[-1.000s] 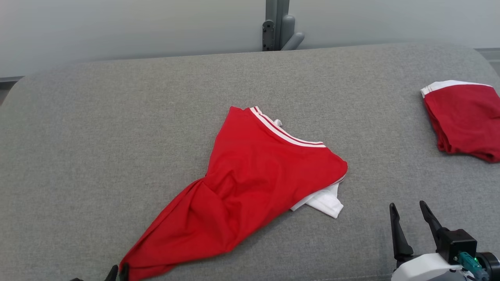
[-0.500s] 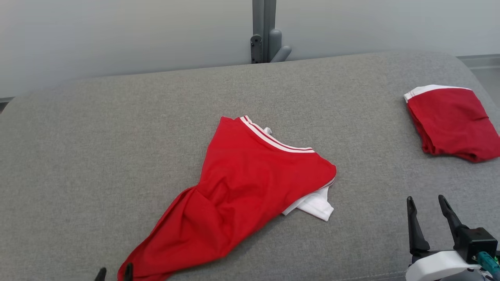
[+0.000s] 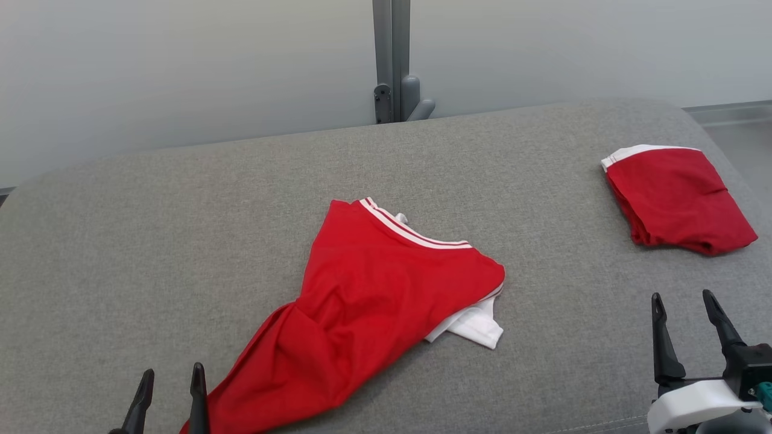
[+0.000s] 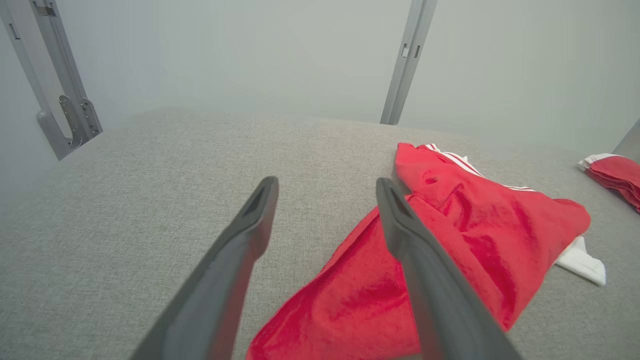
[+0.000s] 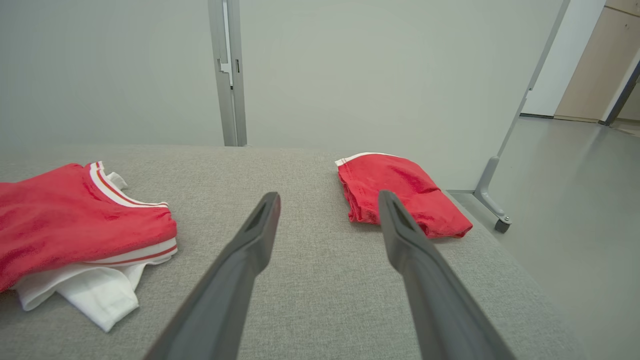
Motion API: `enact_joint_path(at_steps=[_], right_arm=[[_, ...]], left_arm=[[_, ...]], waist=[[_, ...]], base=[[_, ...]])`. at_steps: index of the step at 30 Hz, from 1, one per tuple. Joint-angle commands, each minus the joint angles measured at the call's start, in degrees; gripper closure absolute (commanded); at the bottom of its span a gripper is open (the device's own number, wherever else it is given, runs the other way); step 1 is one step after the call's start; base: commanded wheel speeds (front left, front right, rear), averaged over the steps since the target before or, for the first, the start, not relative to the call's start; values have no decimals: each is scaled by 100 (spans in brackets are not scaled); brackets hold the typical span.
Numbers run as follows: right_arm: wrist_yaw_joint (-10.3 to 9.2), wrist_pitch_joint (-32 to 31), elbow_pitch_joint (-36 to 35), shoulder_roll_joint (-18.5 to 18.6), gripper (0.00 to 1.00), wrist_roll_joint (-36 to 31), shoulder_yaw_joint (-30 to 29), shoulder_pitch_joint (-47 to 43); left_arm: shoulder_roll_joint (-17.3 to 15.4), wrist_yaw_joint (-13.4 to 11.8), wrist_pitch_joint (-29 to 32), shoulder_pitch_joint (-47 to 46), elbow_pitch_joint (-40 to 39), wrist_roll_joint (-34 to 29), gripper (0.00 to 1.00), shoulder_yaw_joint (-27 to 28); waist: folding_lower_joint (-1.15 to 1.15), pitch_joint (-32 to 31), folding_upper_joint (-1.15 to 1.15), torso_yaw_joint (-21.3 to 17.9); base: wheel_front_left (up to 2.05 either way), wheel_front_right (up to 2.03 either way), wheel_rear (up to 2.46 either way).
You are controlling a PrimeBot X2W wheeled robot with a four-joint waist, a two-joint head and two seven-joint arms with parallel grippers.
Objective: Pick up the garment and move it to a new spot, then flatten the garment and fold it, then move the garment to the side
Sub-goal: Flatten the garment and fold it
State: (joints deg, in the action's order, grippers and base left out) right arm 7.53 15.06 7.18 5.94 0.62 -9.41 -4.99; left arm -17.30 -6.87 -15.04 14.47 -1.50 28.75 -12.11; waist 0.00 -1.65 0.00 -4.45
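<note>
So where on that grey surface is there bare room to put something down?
The grey padded surface left of the crumpled red shirt is bare, out to the far edge. A wide bare band also lies between the shirt and the folded red garment. It is tight near the left gripper, beside the shirt's tail.

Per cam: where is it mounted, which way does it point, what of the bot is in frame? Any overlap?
Head: on the head, looking forward and down at the pad, shirt and folded garment; left gripper and right gripper show, both open.
Left wrist: looks along its own fingers, low over the pad, toward the shirt.
Right wrist: looks along its own fingers, toward the folded garment.
Shared: both wrist views show shirt and folded garment.
</note>
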Motion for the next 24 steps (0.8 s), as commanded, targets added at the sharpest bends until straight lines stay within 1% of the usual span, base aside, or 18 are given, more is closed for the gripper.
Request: enact_joint_path(at_steps=[1, 3, 9, 14, 15, 20, 24], right_arm=[[-9, 16, 27, 21, 0, -45, 32, 22], [-9, 16, 58, 4, 0, -71, 50, -19], [-9, 16, 110, -99, 0, -39, 66, -145], [-9, 16, 245, -114, 0, -109, 188, -204], [-9, 16, 245, -114, 0, -109, 188, -204], [-9, 16, 257, -130, 0, -122, 206, -241], [-9, 16, 274, -145, 0, -121, 212, -229]], left_arm=[[133, 99, -14, 84, 66, -169, 0, 117], [326, 248, -15, 158, 191, -337, 0, 210], [748, 661, -9, 273, 527, -710, 0, 639], [945, 980, -9, 278, 744, -1012, 0, 948], [945, 980, -9, 278, 744, -1012, 0, 948], [1096, 1164, -9, 215, 878, -1192, 0, 1203], [1196, 1254, -10, 225, 947, -1314, 0, 1332]], waist=[[0, -55, 0, -11], [0, -108, 0, -15], [0, -194, 0, -52], [0, -219, 0, -34], [0, -219, 0, -34], [0, -239, 0, -23], [0, -257, 0, -27]], base=[[0, 0, 0], [0, 0, 0], [0, 0, 0], [0, 0, 0], [0, 0, 0], [0, 0, 0], [0, 0, 0]])
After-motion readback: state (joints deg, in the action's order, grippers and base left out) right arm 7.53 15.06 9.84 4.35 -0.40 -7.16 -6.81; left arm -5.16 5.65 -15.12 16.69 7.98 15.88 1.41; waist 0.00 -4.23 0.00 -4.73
